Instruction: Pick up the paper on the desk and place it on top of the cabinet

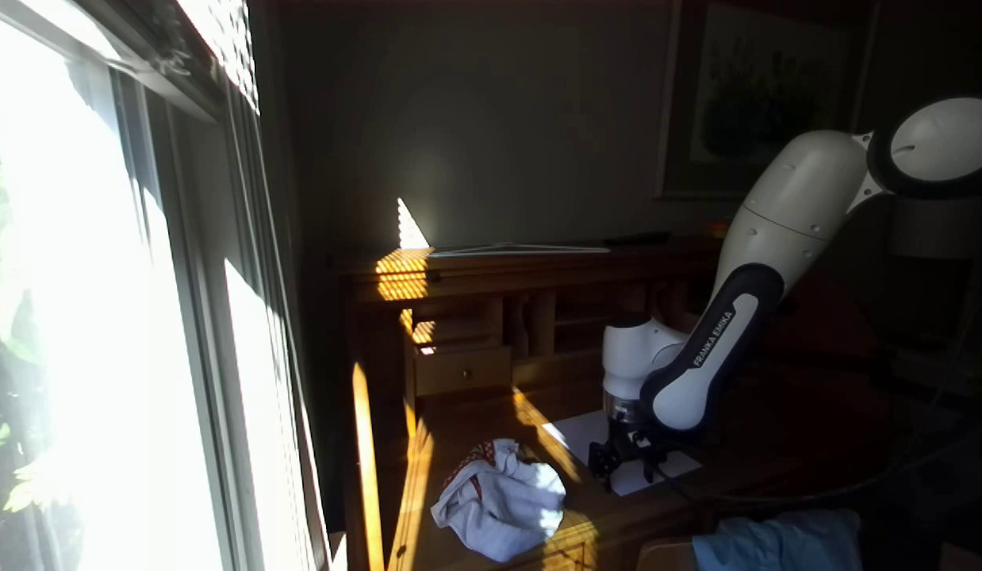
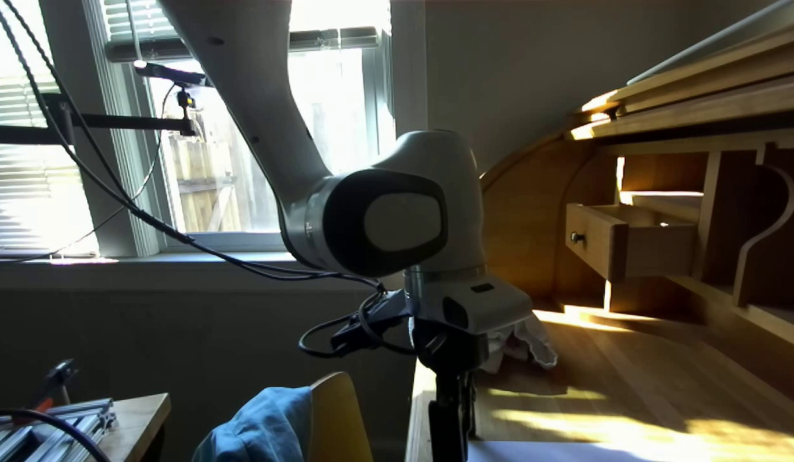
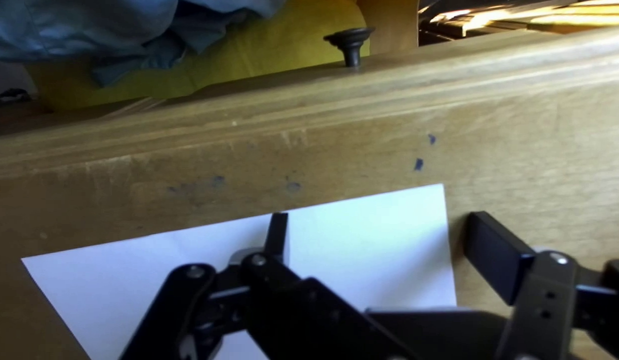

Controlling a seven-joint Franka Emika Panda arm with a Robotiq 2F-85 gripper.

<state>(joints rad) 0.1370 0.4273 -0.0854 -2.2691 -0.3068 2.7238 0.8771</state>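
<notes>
Can see the paper (image 3: 344,250) lying flat on the desk (image 3: 539,150), with one edge nearly in line with the desk's front. Find the gripper (image 3: 387,245) low over it, unclenched and spread wide, with one finger (image 3: 276,235) over the paper and the other finger (image 3: 497,257) just past its side edge, over wood. Cannot tell about contact between fingertips and paper. See the arm (image 1: 784,206) angled down over the desk in both exterior views. Notice a white cloth (image 1: 503,507) bunched on the desk near the paper, partly sunlit and partly red-patterned. Spot a drawer (image 2: 596,240) standing partway out below the top of the cabinet (image 2: 692,109) in an exterior view, higher than the paper. Make out, too, a blue cloth (image 2: 262,420) draped over a chair (image 2: 342,417) at the desk's front, a window (image 2: 326,102) behind the arm in an exterior view, and a dark knob (image 3: 350,45) on the desk's front in the wrist view.
</notes>
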